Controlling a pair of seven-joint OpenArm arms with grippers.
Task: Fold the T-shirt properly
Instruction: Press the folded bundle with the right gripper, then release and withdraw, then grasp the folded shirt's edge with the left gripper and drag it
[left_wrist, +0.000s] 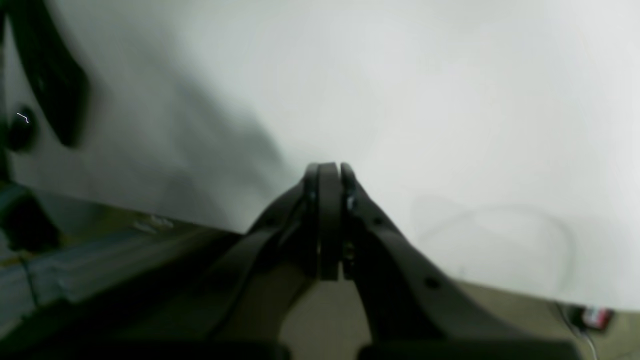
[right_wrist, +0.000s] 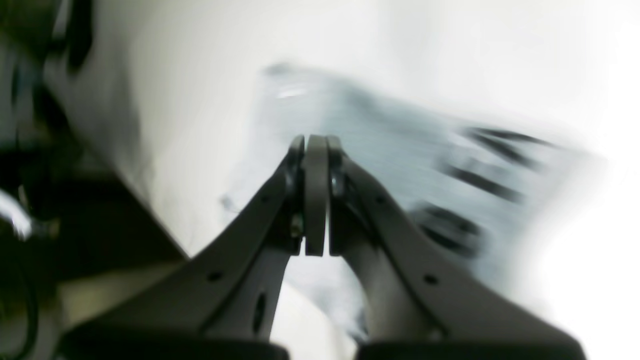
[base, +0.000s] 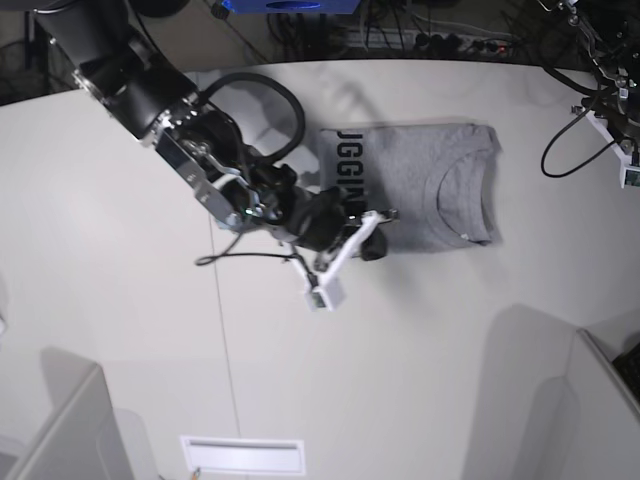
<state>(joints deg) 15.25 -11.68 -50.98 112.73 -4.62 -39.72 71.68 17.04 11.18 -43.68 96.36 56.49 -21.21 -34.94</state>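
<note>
While the two black fingers of the right end effector (right_wrist: 316, 145) are pressed flat together in the right wrist view, no cloth shows between them, so it is closed and holds nothing. Just beyond its tips lies the T-shirt (right_wrist: 400, 165), blurred, pale grey with dark block letters towards the right of the fingers. In the base view this right end effector (base: 372, 243) sits at the lower edge of the folded T-shirt (base: 420, 185), at or over the hem; whether it touches the cloth I cannot tell. The shirt lies flat as a compact rectangle on the white desk (base: 120, 300), with its neck opening on the side away from the arm and part of the black lettering showing at the folded edge nearest the arm. A white camera mount sits just behind the end effector, and a black cable loops over the arm further back.

The left end effector (left_wrist: 330, 167) is also closed, its fingers shut against each other with nothing between them. Under and beyond it there is only bare white desk (left_wrist: 450, 100), and the desk edge runs just behind its fingers. In the base view this arm is barely seen, at the far right corner, well apart from the shirt.
</note>
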